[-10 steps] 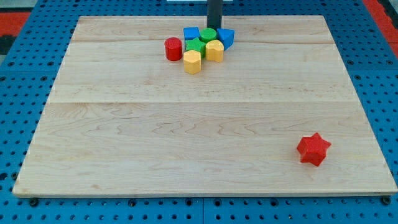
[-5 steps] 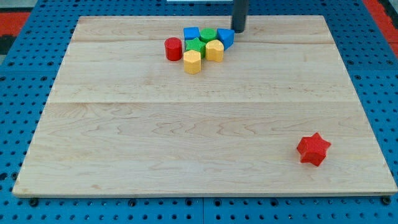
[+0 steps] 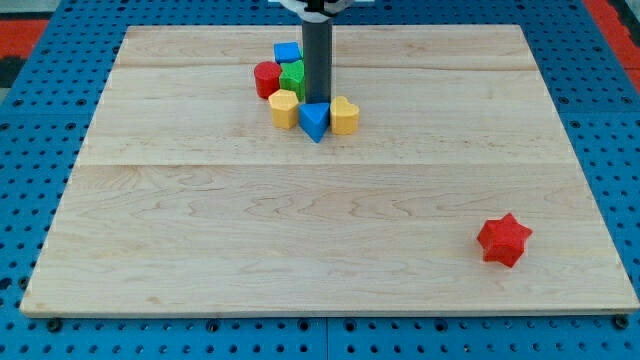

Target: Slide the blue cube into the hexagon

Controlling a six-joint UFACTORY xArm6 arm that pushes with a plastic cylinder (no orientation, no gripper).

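The blue cube (image 3: 288, 52) sits at the view's top of a tight cluster near the board's top centre. The yellow hexagon (image 3: 284, 108) lies below it at the cluster's lower left, with a green block (image 3: 293, 78) between them. My tip (image 3: 318, 103) stands in the middle of the cluster, just behind a second blue block, wedge-shaped (image 3: 314, 121). The rod hides whatever lies just behind it. The blue cube is up and to the left of my tip, apart from the hexagon.
A red cylinder (image 3: 266, 79) sits at the cluster's left, against the green block. A second yellow block (image 3: 344, 115) lies right of the blue wedge. A red star (image 3: 503, 240) sits alone at the board's lower right.
My tip swung right, then came back left into the cluster. The blue wedge and the right yellow block were pushed toward the view's bottom; the cube, red cylinder, green block and hexagon shifted left.
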